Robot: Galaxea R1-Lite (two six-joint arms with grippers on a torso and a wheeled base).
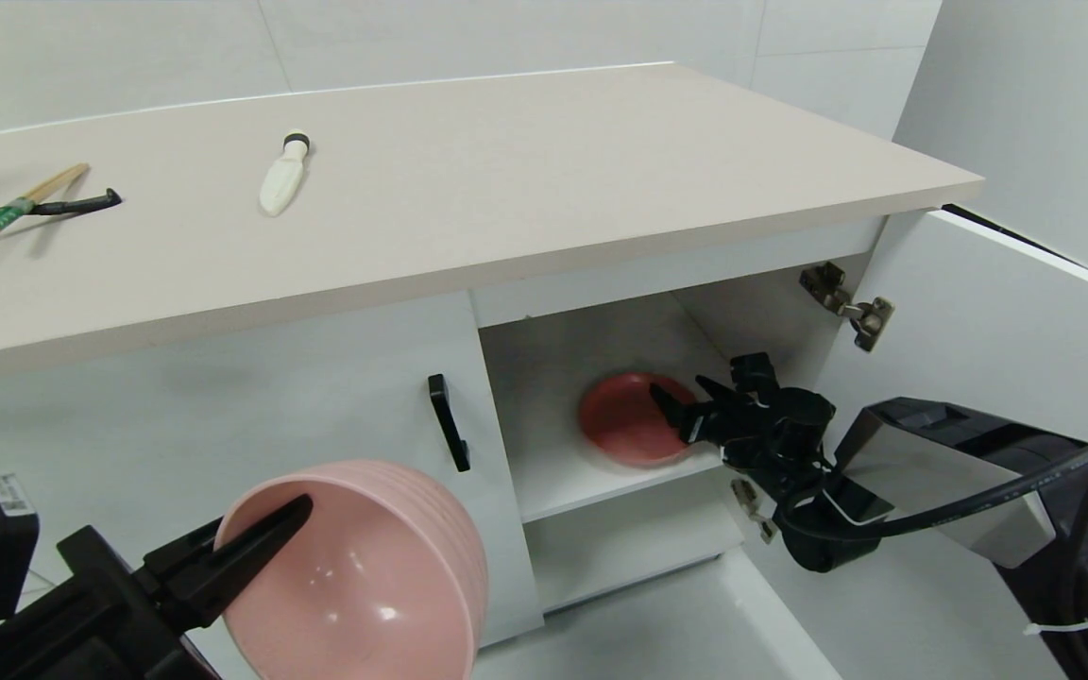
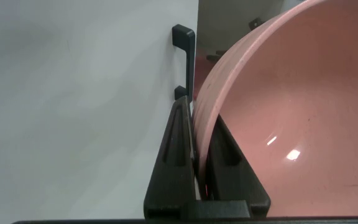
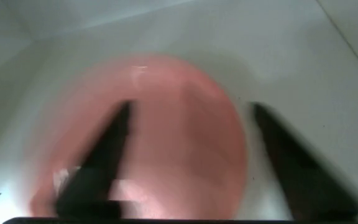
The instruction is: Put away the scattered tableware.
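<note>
My left gripper [image 1: 261, 538] is shut on the rim of a pink ribbed bowl [image 1: 374, 576], held low in front of the closed left cabinet door. In the left wrist view the fingers [image 2: 180, 149] pinch the bowl's wall [image 2: 291, 112]. A red plate [image 1: 629, 417] lies on the shelf inside the open cabinet. My right gripper [image 1: 686, 401] is open at the plate's right edge, reaching into the cabinet. In the right wrist view the plate [image 3: 160, 137] lies beneath the spread fingers [image 3: 98, 168].
On the countertop [image 1: 506, 179] lie a white-handled utensil [image 1: 283, 173], a bamboo stick [image 1: 29, 200] and a black cable [image 1: 53, 206]. The right cabinet door [image 1: 1007, 312] stands open. The left door carries a black handle [image 1: 450, 422].
</note>
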